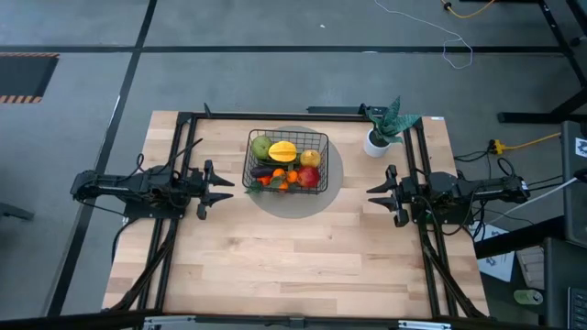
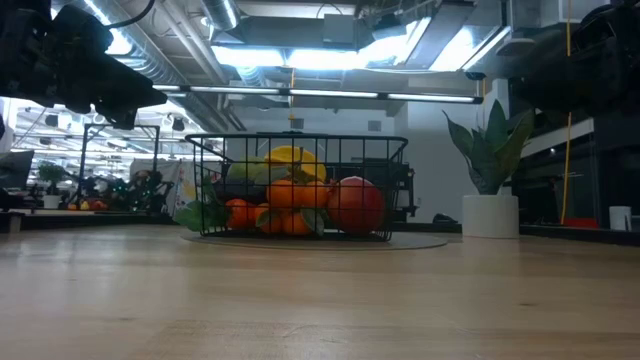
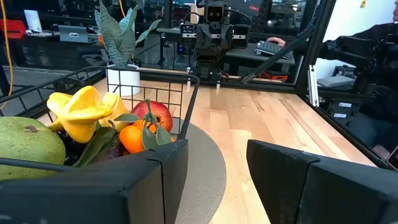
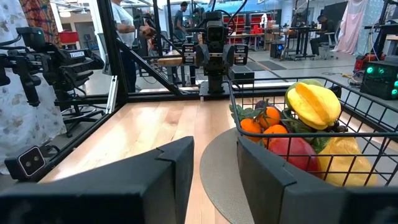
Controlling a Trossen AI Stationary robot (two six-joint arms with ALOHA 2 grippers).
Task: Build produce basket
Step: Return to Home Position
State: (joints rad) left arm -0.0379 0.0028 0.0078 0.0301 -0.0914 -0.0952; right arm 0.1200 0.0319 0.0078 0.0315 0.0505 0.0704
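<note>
Overhead look at a pale wooden surface (image 1: 275, 266) with 2 dark robot arms, 1 along each side. Between them, toward the far edge, a black wire basket (image 1: 286, 133) on a round grey mat (image 1: 321, 200).

Packed inside the basket:
- a yellow starfruit (image 1: 282, 150) on top
- a green fruit (image 1: 261, 146) just left of the starfruit
- a smaller yellow fruit (image 1: 312, 158) to the starfruit's right
- a red fruit (image 1: 309, 176) at the near right corner
- small orange tangerines (image 1: 282, 181) along the near wall
- a dark purple (image 1: 261, 171) eggplant at the near left

Left gripper (image 1: 229, 189) just beside the basket's left wall, pointing at it, its 2 fingers spread apart and released, nothing between them. Right gripper (image 1: 371, 196) on the opposite side, farther from the basket and just off the mat's edge, pointing inward, likewise released and empty.

White pot (image 1: 376, 142) with a green leafy plant (image 1: 390, 119) at the far right corner of the surface, apart from the basket.

From surface height, red fruit and tangerines visible through the grid of the basket's wall, starfruit just below the rim, potted plant off to the right.
</note>
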